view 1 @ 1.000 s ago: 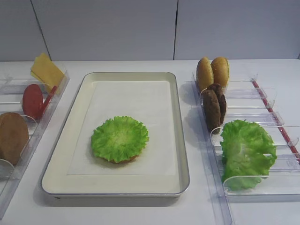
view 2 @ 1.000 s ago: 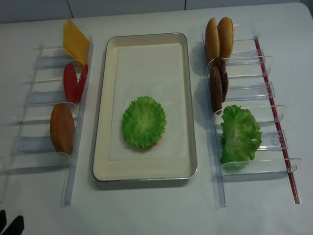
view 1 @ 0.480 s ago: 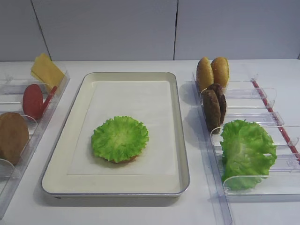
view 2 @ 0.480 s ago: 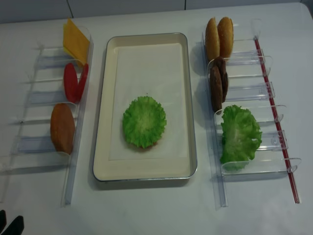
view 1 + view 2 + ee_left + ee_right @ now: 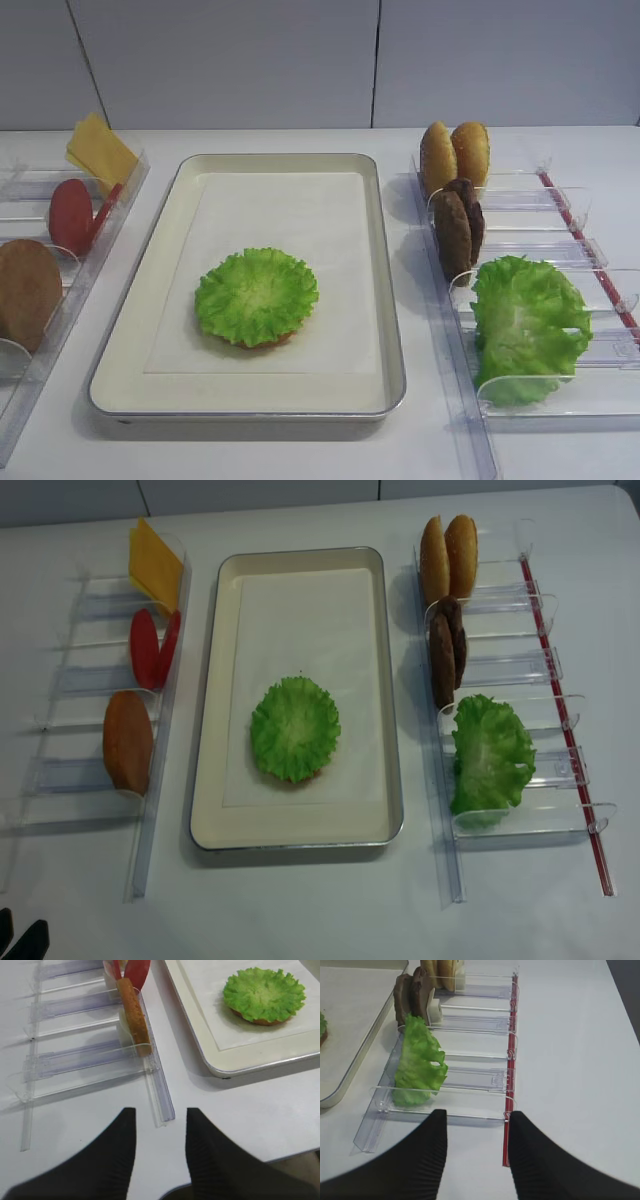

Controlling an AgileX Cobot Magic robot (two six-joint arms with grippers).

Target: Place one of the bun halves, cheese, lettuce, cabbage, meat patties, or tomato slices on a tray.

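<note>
My R gripper (image 5: 476,1132) hangs parted, empty, short of the rack (image 5: 470,1080), L gripper (image 5: 159,1132) same; lettuce (image 5: 257,296) already on bun in tray (image 5: 130,330), so I'd pinch a patty (image 5: 402,995) next, squarely by its rim.

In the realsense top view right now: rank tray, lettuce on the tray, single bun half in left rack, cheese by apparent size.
1. tray, by far the largest.
2. lettuce, round leaf lying flat.
3. bun half and cheese: both stand tilted in their racks, so they look foreshortened; too close to rank.
</note>
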